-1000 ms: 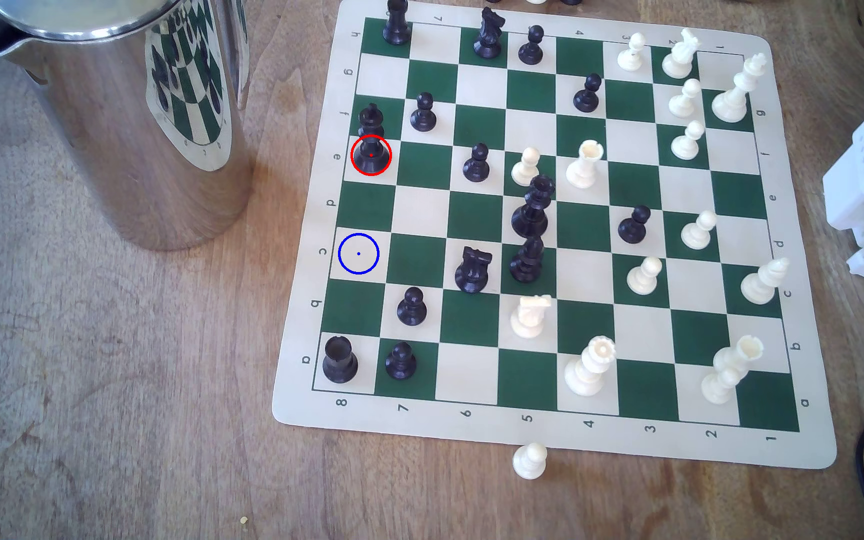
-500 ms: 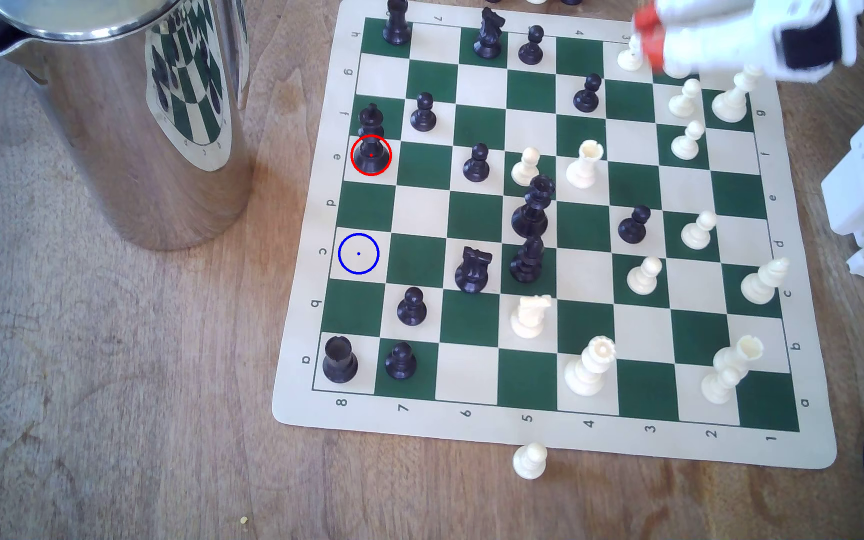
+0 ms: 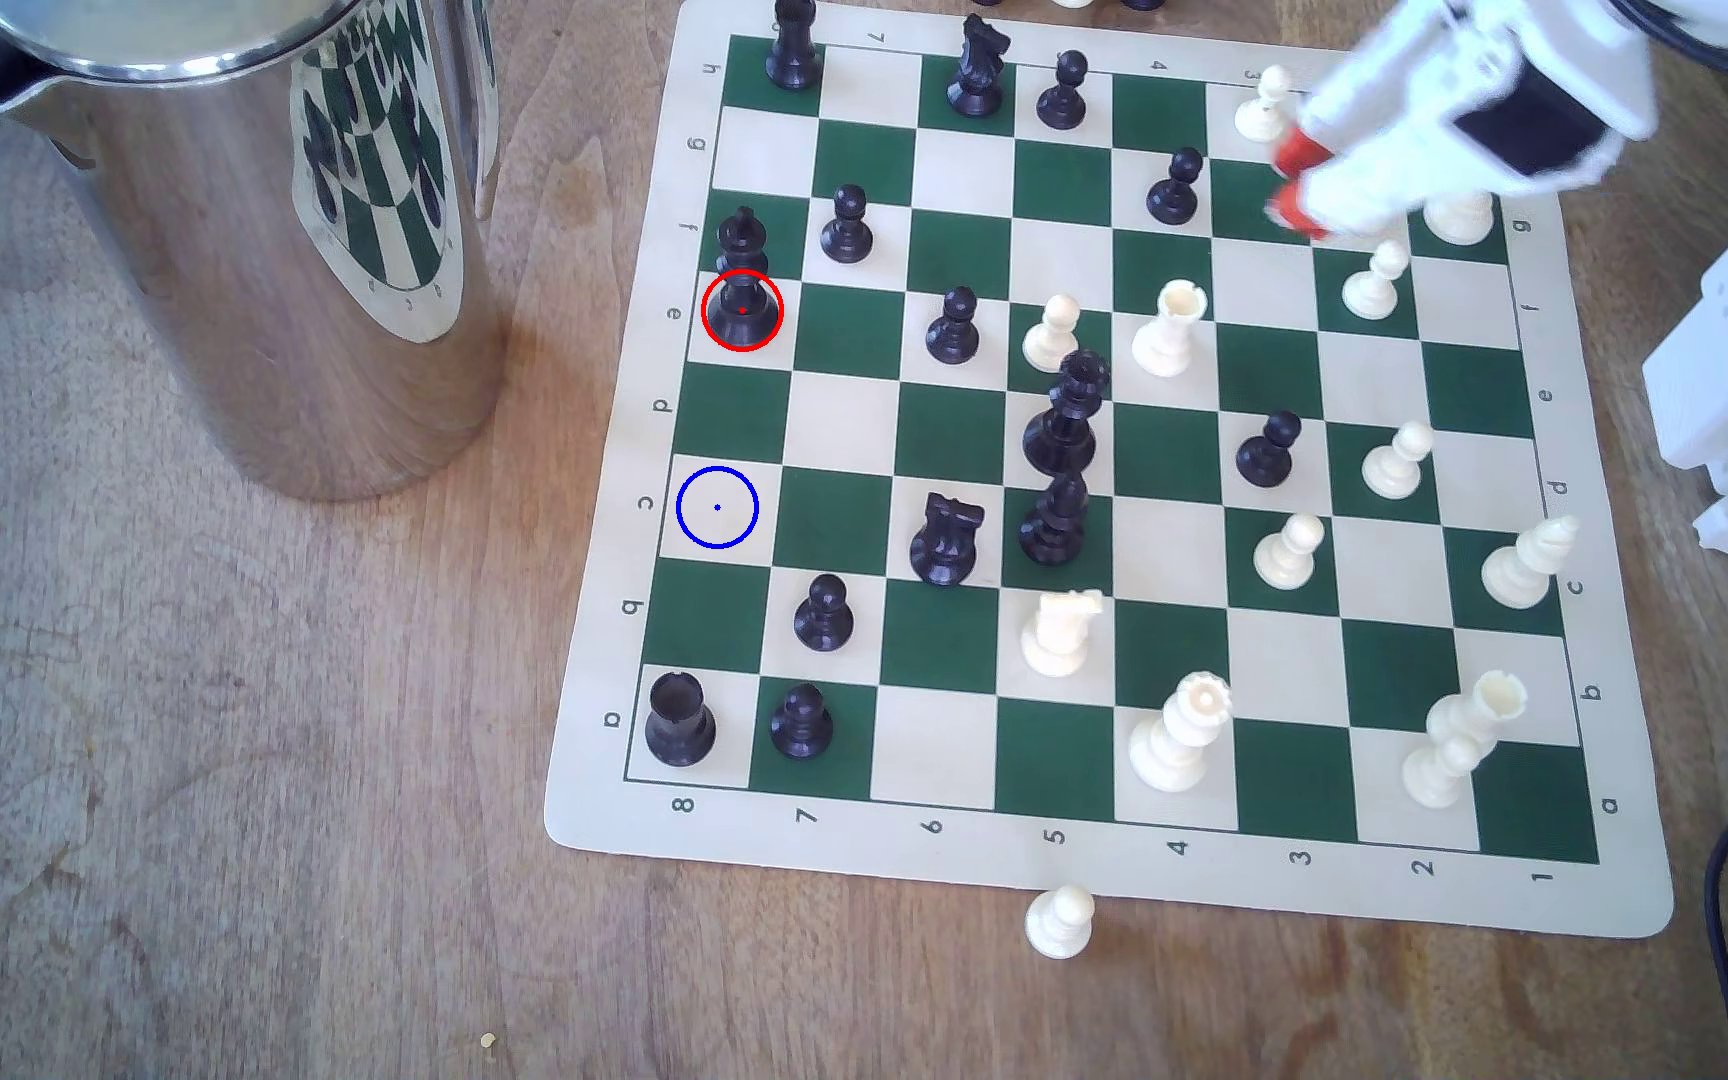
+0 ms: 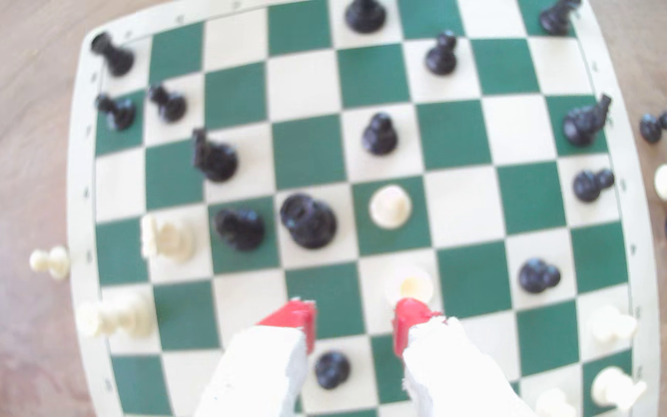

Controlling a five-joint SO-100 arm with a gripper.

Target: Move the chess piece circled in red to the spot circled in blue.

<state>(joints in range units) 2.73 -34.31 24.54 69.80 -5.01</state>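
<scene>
Exterior view: gripper (image 3: 1291,182) high over the white side, red fingertips (image 4: 298,316) spread, empty; black king (image 3: 741,286) upright, red-ringed, well apart toward that view's left; blue-ringed spot (image 3: 718,508) nearby.

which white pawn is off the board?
The white pawn standing on the wooden table just past the board's near edge in the exterior view, below the 5 label. The other white pawns stand on squares.
</scene>
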